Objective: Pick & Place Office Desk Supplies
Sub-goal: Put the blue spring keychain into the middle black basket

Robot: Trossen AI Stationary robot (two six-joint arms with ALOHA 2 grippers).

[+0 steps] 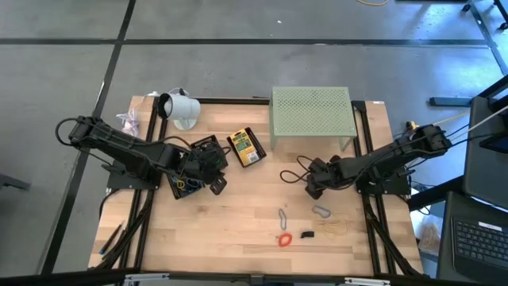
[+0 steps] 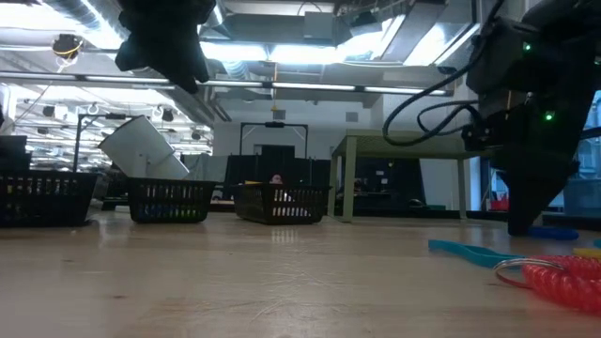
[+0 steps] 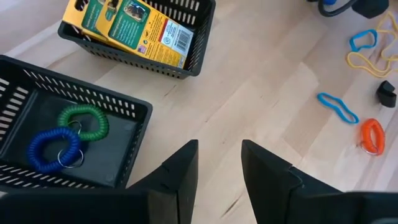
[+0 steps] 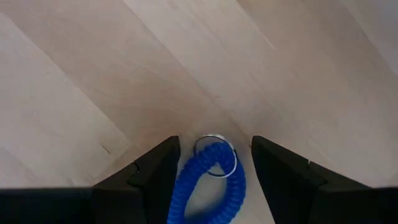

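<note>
So the right end effector [image 4: 211, 163] is down at the desk [image 1: 238, 222] surface near the middle of the right side, just in front of the pale green perforated stand [image 1: 310, 114]. Its fingers are spread apart with a blue coil band [image 4: 208, 183] (the spiral kind with a metal ring on it) lying between them; can't tell if the pads actually touch it.

The left end effector [image 3: 217, 165] hangs over the left half of the desk, fingers apart and nothing in them. Right beside it is a black mesh basket [image 3: 134, 134] with a green coil band [image 3: 84, 121] and another blue coil [image 3: 53, 149] inside, touching each other. A second black basket [image 3: 199, 37] further toward the back holds the yellow printed packets [image 3: 127, 25].

Near the front edge there's a loose bunch: an orange-red coil band [image 3: 372, 134], a light blue loop [image 3: 337, 107], a small black clip [image 3: 387, 93], a tan rubber band [image 3: 367, 61] and one more blue loop [image 3: 362, 39]. A white cup-like thing [image 1: 179, 107] lies on its side near the back left corner.
</note>
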